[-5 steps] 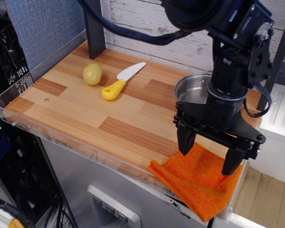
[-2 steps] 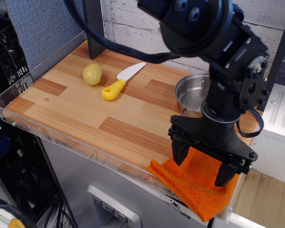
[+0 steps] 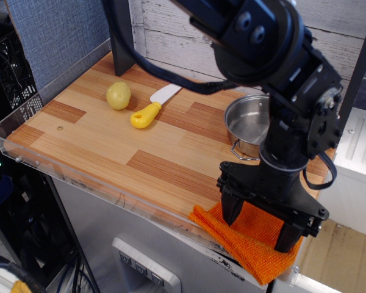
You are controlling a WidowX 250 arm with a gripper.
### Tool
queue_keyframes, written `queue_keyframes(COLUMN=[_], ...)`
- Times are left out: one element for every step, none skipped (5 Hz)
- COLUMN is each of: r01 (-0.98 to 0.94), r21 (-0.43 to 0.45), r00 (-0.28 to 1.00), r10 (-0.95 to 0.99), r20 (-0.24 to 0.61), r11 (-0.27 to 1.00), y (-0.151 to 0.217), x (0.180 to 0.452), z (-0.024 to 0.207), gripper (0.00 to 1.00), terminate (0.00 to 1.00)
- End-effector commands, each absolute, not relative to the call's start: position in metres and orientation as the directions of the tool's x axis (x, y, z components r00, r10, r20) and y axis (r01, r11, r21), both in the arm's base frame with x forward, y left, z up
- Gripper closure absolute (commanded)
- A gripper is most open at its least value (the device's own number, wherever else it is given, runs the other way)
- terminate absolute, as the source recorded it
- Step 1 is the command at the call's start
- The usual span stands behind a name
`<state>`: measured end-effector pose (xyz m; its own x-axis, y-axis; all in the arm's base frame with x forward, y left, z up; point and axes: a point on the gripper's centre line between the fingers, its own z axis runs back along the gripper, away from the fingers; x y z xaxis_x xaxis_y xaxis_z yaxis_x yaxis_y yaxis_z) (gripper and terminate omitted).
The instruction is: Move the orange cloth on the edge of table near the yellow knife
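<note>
The orange cloth (image 3: 251, 244) lies folded at the near right corner of the wooden table (image 3: 110, 146), its front part hanging over the clear rim. My gripper (image 3: 259, 227) is open, straddling the cloth, with both black fingertips down at or on the cloth's surface. The yellow knife (image 3: 149, 107), with yellow handle and white blade, lies far to the left at the back of the table. The arm hides the cloth's far edge.
A round yellowish potato (image 3: 118, 95) sits left of the knife. A steel pot (image 3: 250, 125) stands just behind my gripper. A dark post (image 3: 121, 36) rises at the back left. The clear rim (image 3: 61, 174) runs along the table's front edge.
My gripper has come down and slightly toward the front onto the cloth, still open. The arm now hides less of the pot. The cloth, knife and potato have not moved.
</note>
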<state>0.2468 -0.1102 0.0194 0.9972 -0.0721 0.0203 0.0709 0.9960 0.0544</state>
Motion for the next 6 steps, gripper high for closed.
queue_keyframes(r01=[0.078, 0.036, 0.006, -0.03, -0.12, -0.213], r21=[0.067, 0.061, 0.034, 0.026, 0.028, 0.056], r00=[0.997, 0.999, 0.999, 0.998, 0.99, 0.973], r10=[-0.08, -0.038, -0.008, 0.028, 0.117, 0.207], r20=[0.018, 0.024, 0.04, 0.059, 0.084, 0.105], r11=[0.995, 0.998, 0.999, 0.999, 0.992, 0.975], y=[-0.118, -0.117, -0.113, -0.092, -0.046, 0.004], x=[0.248, 0.245, 0.247, 0.248, 0.25, 0.251], z=[0.008, 0.006, 0.005, 0.006, 0.014, 0.024], gripper=[0.0, 0.0, 0.0, 0.0, 0.0, 0.0], terminate=[0.0, 0.0, 0.0, 0.0, 0.0, 0.0])
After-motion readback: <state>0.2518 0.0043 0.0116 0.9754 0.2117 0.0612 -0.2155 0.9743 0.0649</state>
